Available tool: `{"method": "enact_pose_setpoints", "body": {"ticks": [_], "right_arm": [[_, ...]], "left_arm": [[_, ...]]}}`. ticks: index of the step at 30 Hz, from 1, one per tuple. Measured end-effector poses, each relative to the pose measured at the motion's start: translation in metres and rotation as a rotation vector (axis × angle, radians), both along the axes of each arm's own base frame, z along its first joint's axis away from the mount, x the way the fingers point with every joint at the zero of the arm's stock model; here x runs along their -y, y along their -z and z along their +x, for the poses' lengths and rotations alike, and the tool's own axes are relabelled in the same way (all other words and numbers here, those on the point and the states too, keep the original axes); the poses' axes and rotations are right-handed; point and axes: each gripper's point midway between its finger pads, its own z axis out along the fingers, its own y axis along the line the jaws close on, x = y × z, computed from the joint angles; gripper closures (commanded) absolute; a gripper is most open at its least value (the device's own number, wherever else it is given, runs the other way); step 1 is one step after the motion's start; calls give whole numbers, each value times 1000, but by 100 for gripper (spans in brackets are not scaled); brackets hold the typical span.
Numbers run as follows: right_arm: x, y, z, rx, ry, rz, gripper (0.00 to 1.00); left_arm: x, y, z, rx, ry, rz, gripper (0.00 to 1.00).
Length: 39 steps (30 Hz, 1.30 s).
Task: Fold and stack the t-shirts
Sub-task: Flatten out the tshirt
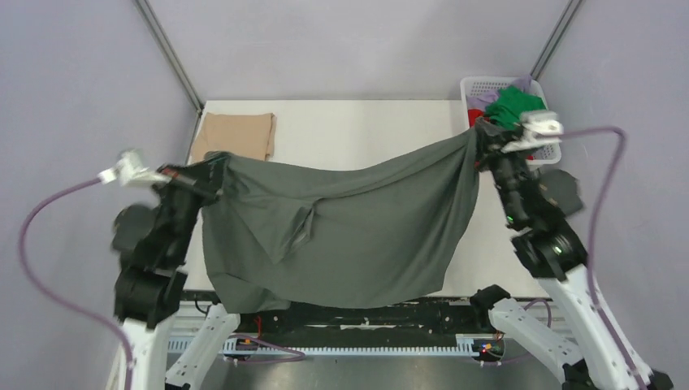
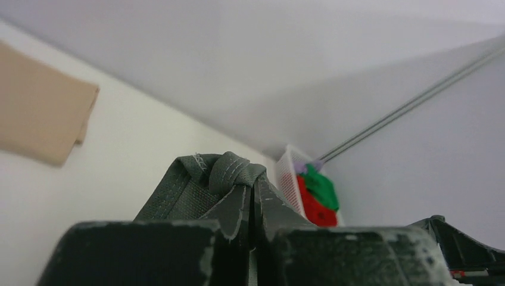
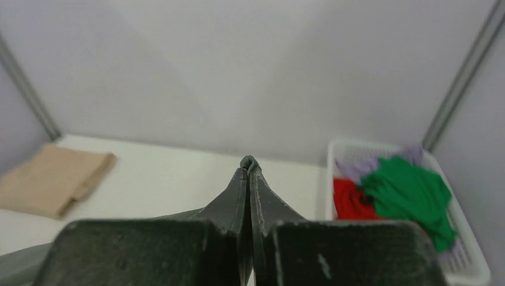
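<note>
The left end effector [image 1: 216, 168] grips a bunched hem of the dark grey t-shirt [image 1: 349, 236], which sags between it and the right end effector [image 1: 479, 140], also clamped on it. Only the top view shows that span; the wrist views show just pinched edges.

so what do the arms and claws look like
The left arm and right arm are black at the upper joints, white in the lower links. A purple cable loops off each, from a pale grey wrist camera. The left claw and right claw have dark, tapered fingers with scuffed pale edges. A green light glows on the right arm.
</note>
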Motion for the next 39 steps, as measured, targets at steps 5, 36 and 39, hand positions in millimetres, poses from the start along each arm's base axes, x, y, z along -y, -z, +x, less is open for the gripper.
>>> {"method": "enact_pose_setpoints", "body": {"ticks": [5,36,39], "right_arm": [[-4,157,101,-385,229,-158,96],[-41,448,18,-1065,-51,-57,2],[-42,446,19,-1048,-50,-38,2]], "left_arm": [[16,146,117,-446,-52,64,62],[105,379,51,-1169,298,370,4],[99,399,27,-1249,290,409,12]]}}
